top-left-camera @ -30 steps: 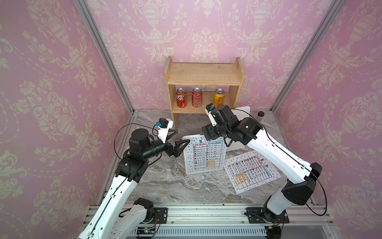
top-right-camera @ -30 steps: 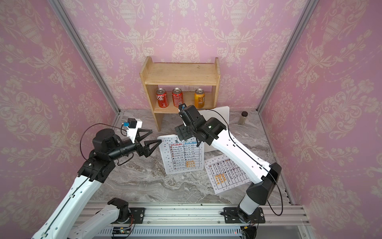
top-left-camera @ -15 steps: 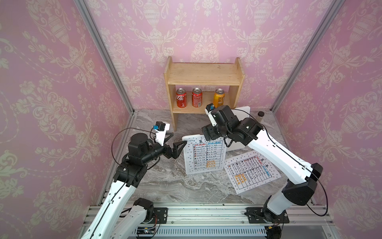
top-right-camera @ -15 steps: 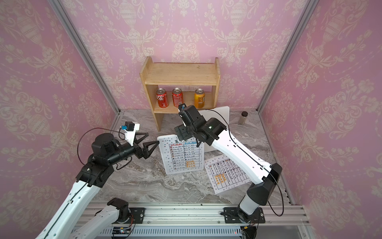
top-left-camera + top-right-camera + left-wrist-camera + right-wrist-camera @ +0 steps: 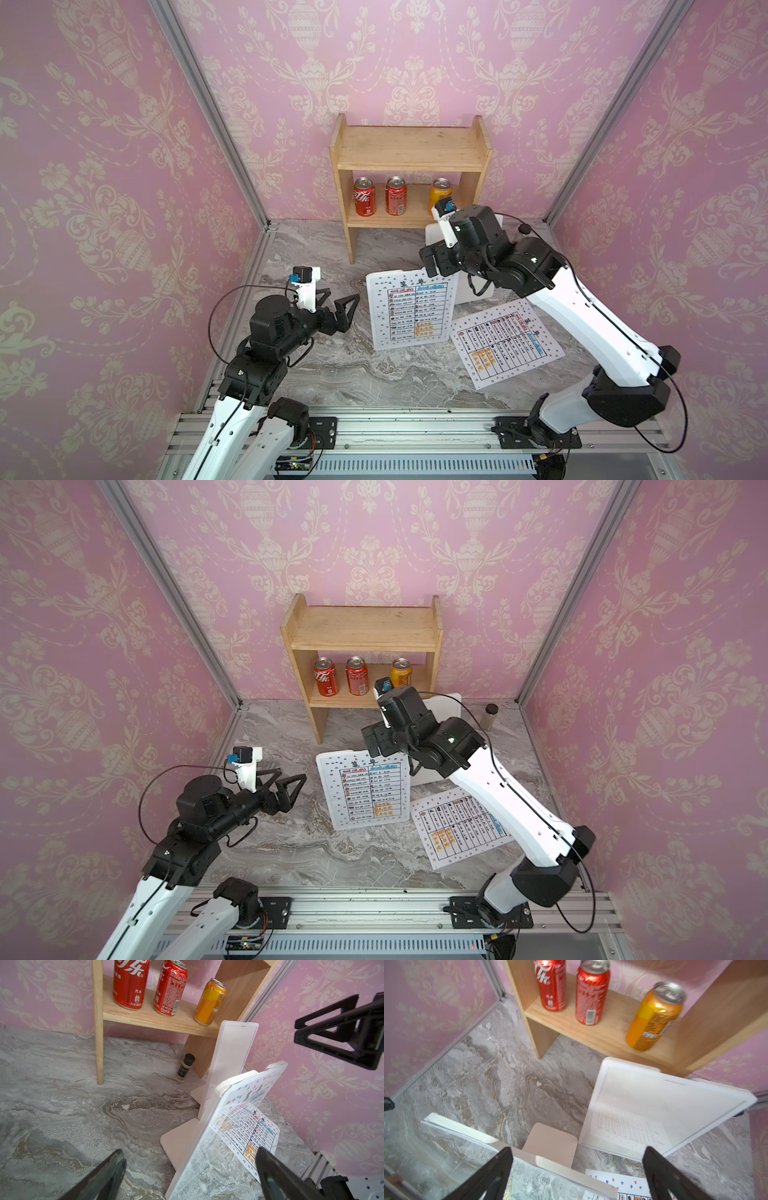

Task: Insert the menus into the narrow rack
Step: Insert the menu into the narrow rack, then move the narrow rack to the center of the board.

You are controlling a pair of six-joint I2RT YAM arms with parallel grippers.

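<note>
Mid-worktop, first menu [image 5: 409,309] stands in the narrow rack [image 5: 180,1140], second menu [image 5: 505,343] lies flat toward the right edge; left gripper [image 5: 338,296] and right gripper [image 5: 432,266] gape wide, empty; next move likely means prying that sheet's edge up.

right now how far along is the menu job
Done: one menu stands upright in the near rack. In hand: nothing; the right tool is open over its top edge, the left tool open and empty. Left: the second menu lies flat on the table, not yet racked.
</note>
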